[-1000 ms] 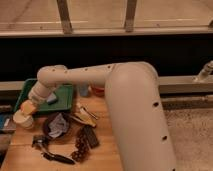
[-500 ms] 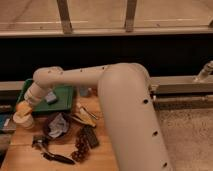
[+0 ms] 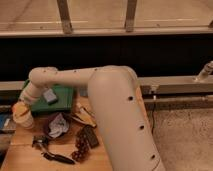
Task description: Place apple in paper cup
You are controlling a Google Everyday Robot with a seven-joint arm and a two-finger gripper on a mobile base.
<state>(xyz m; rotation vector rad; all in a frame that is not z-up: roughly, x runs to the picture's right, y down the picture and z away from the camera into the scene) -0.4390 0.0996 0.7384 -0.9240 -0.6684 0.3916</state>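
The apple (image 3: 20, 108) is a small yellow-orange fruit at the far left of the table, right at the top of the white paper cup (image 3: 25, 121). My gripper (image 3: 23, 104) is at the end of the white arm that reaches left across the table. It sits directly over the cup and is shut on the apple. The wrist hides most of the fingers. The cup stands upright near the table's left edge.
A green tray (image 3: 60, 100) holding a small grey-blue block (image 3: 50, 95) lies behind the gripper. A dark bowl with a crumpled wrapper (image 3: 57, 125), a dark packet (image 3: 90, 136) and a black-handled tool (image 3: 52, 156) lie on the wooden table (image 3: 22, 150). My arm's large body covers the table's right side.
My gripper has moved left and down with the apple, from in front of the green tray to just above the paper cup.
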